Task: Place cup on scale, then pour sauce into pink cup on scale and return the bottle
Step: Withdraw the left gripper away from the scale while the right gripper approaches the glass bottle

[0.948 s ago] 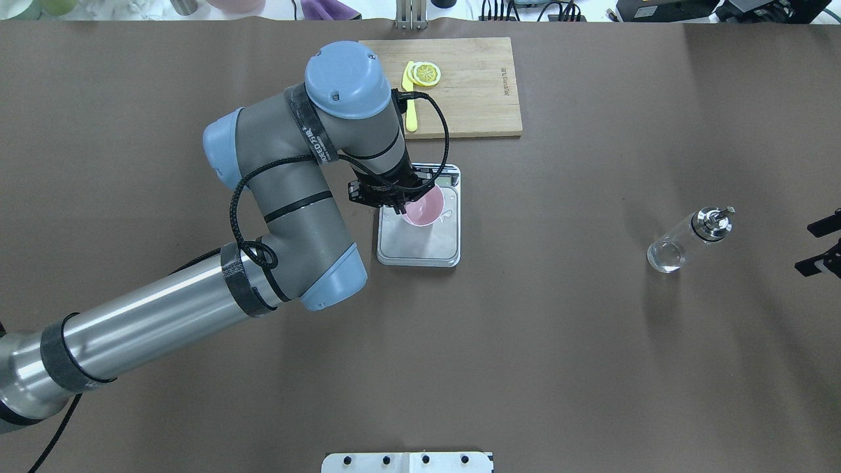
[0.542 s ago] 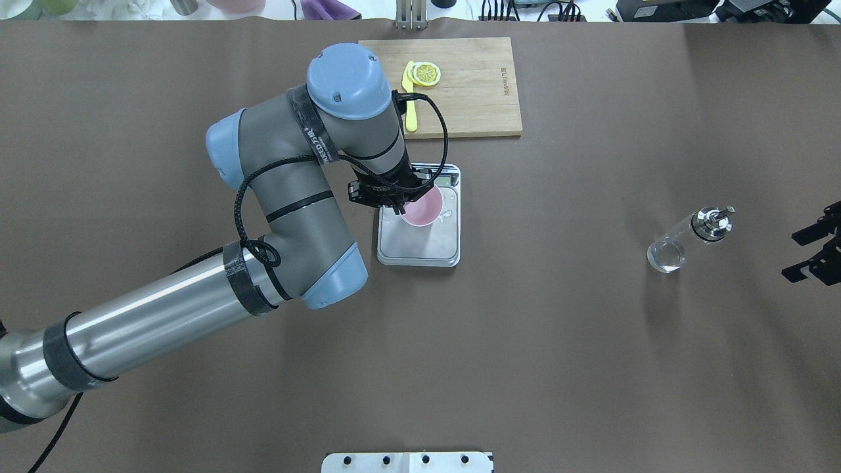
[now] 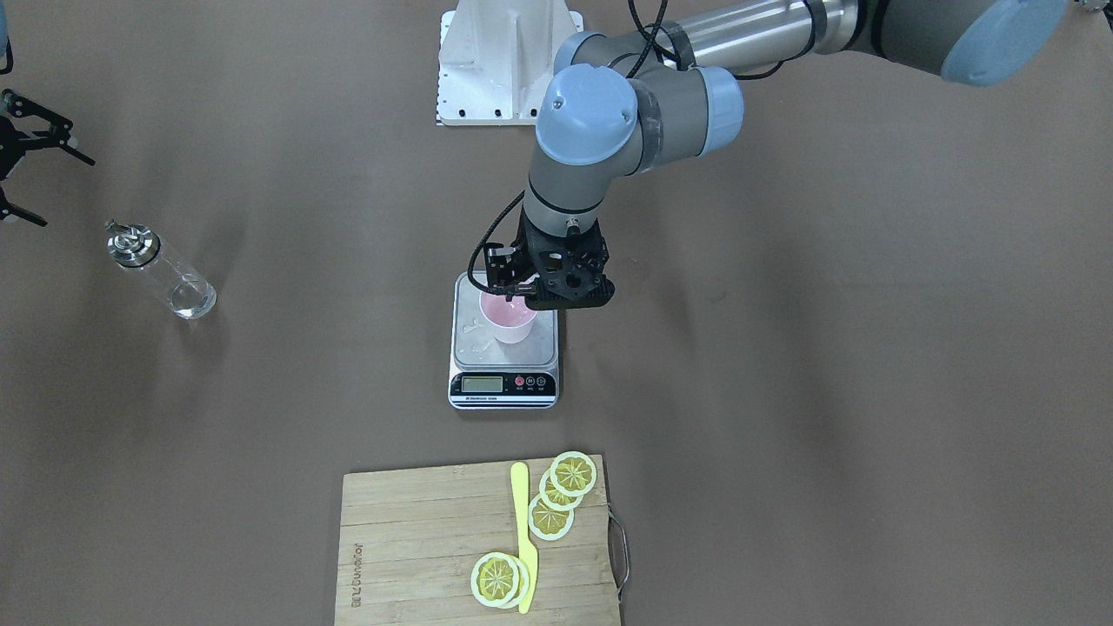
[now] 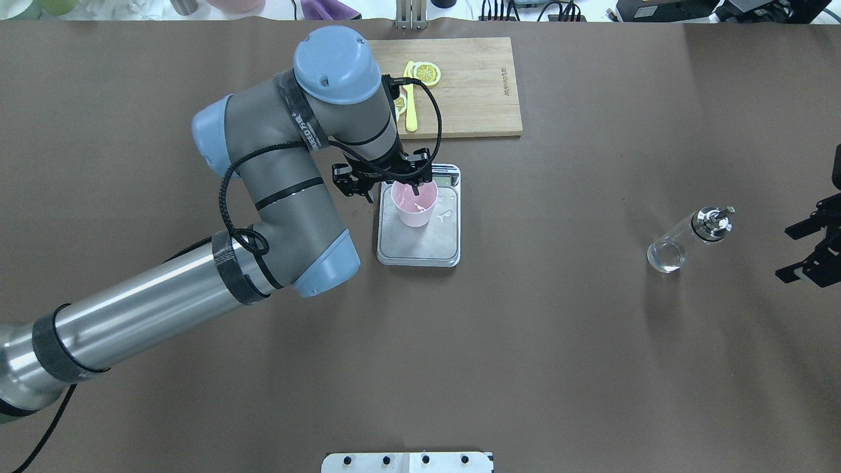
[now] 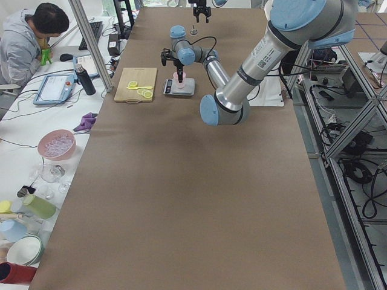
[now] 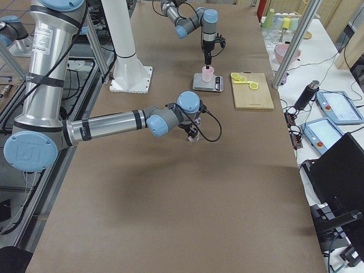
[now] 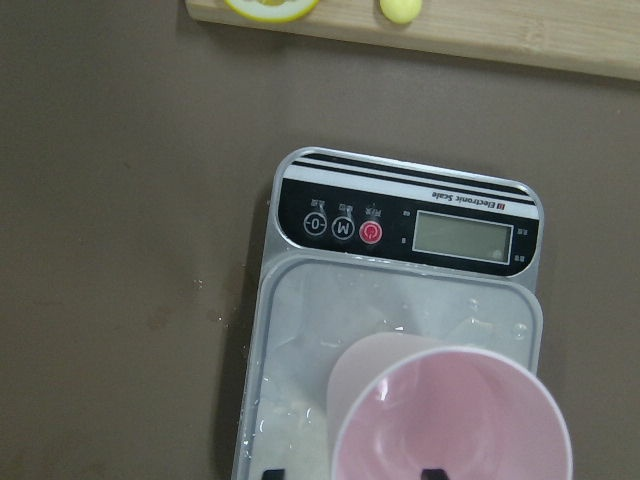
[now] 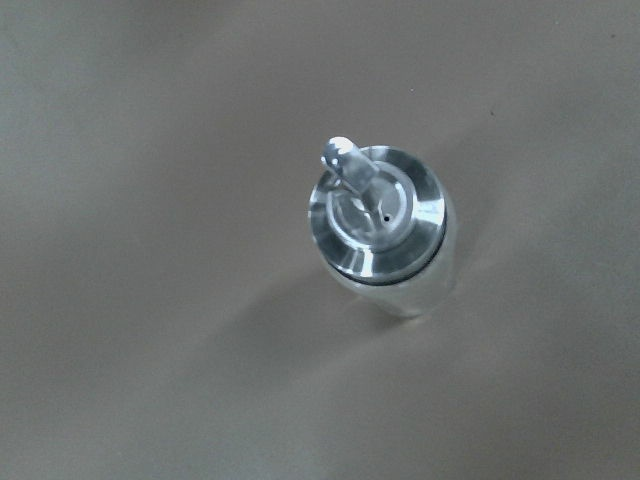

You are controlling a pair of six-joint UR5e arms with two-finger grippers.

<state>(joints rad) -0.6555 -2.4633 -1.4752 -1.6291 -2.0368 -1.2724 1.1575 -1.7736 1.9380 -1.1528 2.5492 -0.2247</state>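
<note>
The pale pink cup (image 4: pixel 414 207) stands upright on the steel platform of the scale (image 4: pixel 424 246), also in the front view (image 3: pixel 509 320) and the left wrist view (image 7: pixel 450 420). My left gripper (image 4: pixel 394 192) is open just above the cup's rim; one fingertip (image 7: pixel 432 472) is inside the cup, the other outside its wall. The clear glass bottle (image 4: pixel 686 240) with its metal pourer cap (image 8: pixel 380 210) stands upright at the right. The sauce is hard to see through the glass. My right gripper (image 4: pixel 808 253) is open and empty, to the right of the bottle.
A wooden cutting board (image 4: pixel 473 85) with lemon slices and a yellow knife (image 4: pixel 410 98) lies behind the scale. The scale's display strip (image 7: pixel 410 225) faces away from the robot. Droplets lie on the platform. The left arm's elbow (image 4: pixel 322 263) hangs over the table left of the scale.
My left gripper has let go of the cup's rim and risen a little; the cup stays on the scale. My right gripper has come further into view from the right edge.
</note>
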